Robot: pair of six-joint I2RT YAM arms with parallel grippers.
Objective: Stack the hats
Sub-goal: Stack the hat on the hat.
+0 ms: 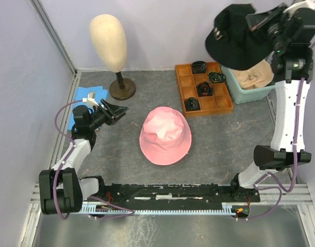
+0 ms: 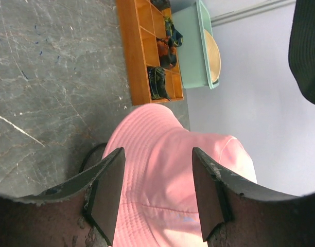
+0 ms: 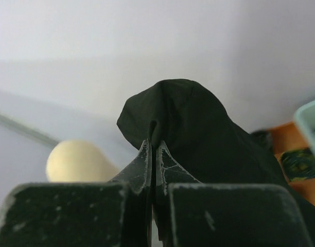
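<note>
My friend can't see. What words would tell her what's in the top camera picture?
The right tool holds a black hat up high by a teal tub at the back right. A pink bucket hat lies in the middle of the grey table, and the open left tool points at it from the left.

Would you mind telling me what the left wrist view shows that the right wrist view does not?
Only the left wrist view: the pink bucket hat lying on the table, framed by the open left gripper, and a beige hat in the teal tub. Only the right wrist view: the mannequin head and the right gripper shut on the black hat. Both: the black hat, the orange tray and the teal tub.
</note>
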